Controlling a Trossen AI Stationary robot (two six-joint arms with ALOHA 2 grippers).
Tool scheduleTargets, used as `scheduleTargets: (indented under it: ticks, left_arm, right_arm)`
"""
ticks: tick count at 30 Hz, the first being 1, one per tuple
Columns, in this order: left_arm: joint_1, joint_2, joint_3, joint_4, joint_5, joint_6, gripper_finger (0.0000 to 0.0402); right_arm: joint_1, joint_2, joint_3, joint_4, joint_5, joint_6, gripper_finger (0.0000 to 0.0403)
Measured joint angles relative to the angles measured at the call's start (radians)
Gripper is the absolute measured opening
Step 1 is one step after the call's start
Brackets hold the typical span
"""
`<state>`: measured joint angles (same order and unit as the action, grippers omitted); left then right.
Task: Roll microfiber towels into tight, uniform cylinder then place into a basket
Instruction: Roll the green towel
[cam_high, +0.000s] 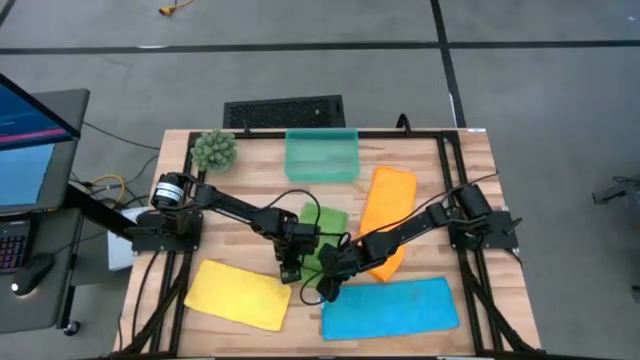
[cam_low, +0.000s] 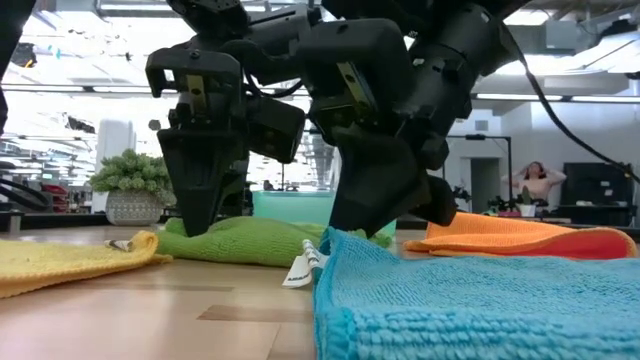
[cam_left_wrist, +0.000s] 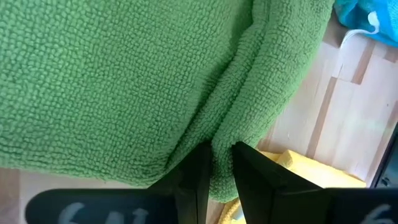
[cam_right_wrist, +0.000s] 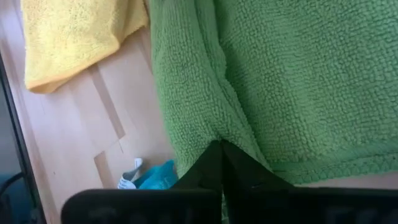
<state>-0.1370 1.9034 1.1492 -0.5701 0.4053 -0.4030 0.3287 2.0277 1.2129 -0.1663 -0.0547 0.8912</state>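
Green towel (cam_high: 322, 232) lies mid-table, between the yellow towel (cam_high: 238, 292) and the orange towel (cam_high: 385, 220), with the blue towel (cam_high: 390, 308) near its front edge. We note both arms meet on that near edge. Left gripper (cam_left_wrist: 216, 163) pinches a raised fold of green pile between nearly closed fingers. Right gripper (cam_right_wrist: 219, 163) is closed tight on the same hem, a little further along. The towel stretches away from both grippers toward the basket (cam_high: 321, 155) at the table's far side, so we judge a roll must carry the gripped edge that way, with the roll's long axis running side to side between the two pinches. Neither arm is clearly nearer; they sit side by side. From above the arms cover most of the green. We cannot make out whether any roll has formed, nor whether anything lies in the basket.
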Motion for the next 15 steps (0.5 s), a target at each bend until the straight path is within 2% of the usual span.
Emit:
scheduleTargets:
  ticks: [4, 8, 15]
  left_arm:
    - [0.003, 0.000, 0.001, 0.000, -0.038, -0.001, 0.0076]
    - [0.004, -0.003, 0.003, 0.000, -0.066, -0.009, 0.0107]
    - [0.008, -0.006, 0.004, -0.020, 0.002, 0.004, 0.0153]
  right_arm:
    - [-0.006, 0.000, 0.000, -0.002, 0.000, 0.000, 0.0011]
    - [-0.015, 0.000, 0.000, -0.007, -0.004, 0.001, 0.0015]
    - [-0.032, 0.000, 0.000, -0.016, -0.008, 0.001, 0.0016]
